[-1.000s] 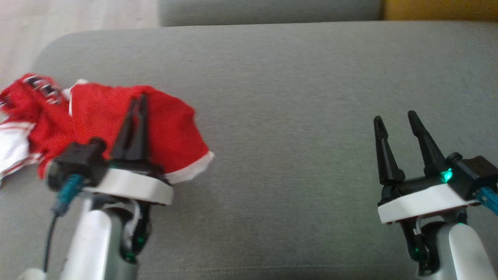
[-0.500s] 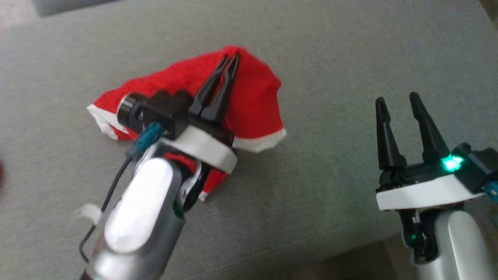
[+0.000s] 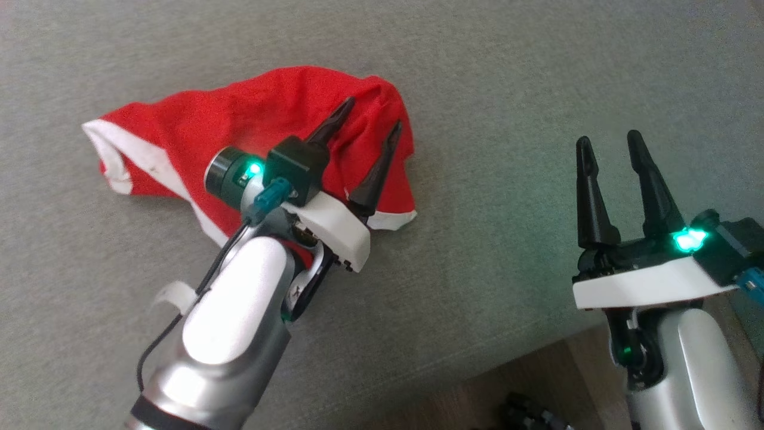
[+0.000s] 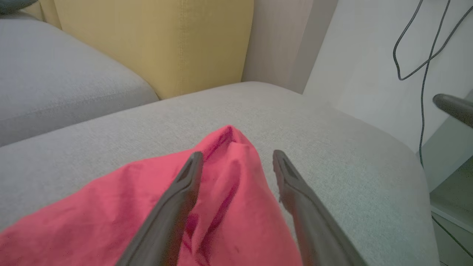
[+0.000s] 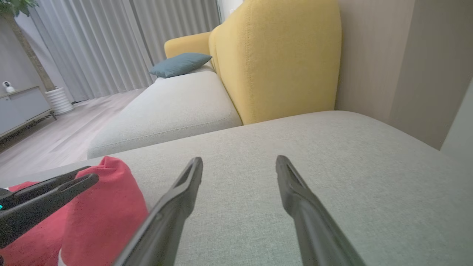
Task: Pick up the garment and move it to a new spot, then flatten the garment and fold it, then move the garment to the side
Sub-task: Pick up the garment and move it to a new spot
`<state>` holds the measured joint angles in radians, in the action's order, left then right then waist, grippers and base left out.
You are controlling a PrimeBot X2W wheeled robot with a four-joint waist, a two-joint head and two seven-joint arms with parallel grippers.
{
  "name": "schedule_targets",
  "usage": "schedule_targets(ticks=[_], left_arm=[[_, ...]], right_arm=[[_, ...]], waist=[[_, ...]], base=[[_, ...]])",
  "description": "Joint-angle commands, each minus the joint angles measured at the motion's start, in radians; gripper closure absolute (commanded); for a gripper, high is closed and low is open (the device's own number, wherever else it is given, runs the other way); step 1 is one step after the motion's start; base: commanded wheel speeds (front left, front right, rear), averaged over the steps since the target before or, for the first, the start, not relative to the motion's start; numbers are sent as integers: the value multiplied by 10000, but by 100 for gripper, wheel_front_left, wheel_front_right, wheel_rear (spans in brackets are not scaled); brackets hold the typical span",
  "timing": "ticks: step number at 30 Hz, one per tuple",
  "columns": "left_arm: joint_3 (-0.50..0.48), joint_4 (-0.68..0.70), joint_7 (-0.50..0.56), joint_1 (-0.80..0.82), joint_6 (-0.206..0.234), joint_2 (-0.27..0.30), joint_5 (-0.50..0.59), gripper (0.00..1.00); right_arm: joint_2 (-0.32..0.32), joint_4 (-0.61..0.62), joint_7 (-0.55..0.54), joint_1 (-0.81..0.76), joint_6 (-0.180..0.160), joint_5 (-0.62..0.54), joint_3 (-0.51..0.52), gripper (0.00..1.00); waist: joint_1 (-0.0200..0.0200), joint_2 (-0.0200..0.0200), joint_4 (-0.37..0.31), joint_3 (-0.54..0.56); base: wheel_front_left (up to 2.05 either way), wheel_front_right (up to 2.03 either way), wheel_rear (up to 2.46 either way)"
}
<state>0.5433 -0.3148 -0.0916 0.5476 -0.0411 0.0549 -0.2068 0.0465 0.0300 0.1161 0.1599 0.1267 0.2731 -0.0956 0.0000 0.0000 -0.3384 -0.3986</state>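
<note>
My left gripper stands spread wide, its two dark fingers pointing toward one o'clock in the head view, and it pinches nothing. The red garment lies crumpled on the grey sofa seat at about ten o'clock from the middle of that view, its white hem showing along the edges at nine and at five o'clock. From my left wrist, the left gripper is parted over the garment and a raised fold of the cloth peaks between the fingers, nearer the one at eight o'clock than the one at four o'clock. Whether either finger brushes the cloth I cannot tell. The bare seat runs on beyond, toward a yellow backrest at eleven o'clock, with a thin black cable hanging against the pale wall at two o'clock. My right gripper sits at four o'clock in the head view, well apart from the garment, fingers pointing to twelve and likewise spread, with nothing between them. A strip of wooden floor shows at six o'clock past the seat's edge. From my right wrist, the right gripper opens over plain grey seat. At eight o'clock there the garment lies heaped with my left gripper over it — and a blue pillow rests on the farther seat at eleven o'clock, beside the yellow backrest.
</note>
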Motion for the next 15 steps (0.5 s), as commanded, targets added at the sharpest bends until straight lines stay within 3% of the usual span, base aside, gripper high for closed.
schedule_targets(ticks=[1, 7, 15], left_arm=[[-161, 410, -200, 239, -6, 120, 121, 0], [-243, 1038, -956, -413, 247, 359, 124, 0], [-1501, 1841, -1523, -1520, 1358, 1016, -69, 0]], right_arm=[[38, 251, 108, 253, 40, 4, -217, 0], [38, 125, -26, 169, 40, -251, -116, 0], [38, 219, -464, -87, 40, -730, 116, 0]], waist=[[0, 0, 262, 208], [0, 0, 1088, 843], [0, 0, 2195, 1576]], base=[[0, 0, 0], [0, 0, 0], [0, 0, 0]])
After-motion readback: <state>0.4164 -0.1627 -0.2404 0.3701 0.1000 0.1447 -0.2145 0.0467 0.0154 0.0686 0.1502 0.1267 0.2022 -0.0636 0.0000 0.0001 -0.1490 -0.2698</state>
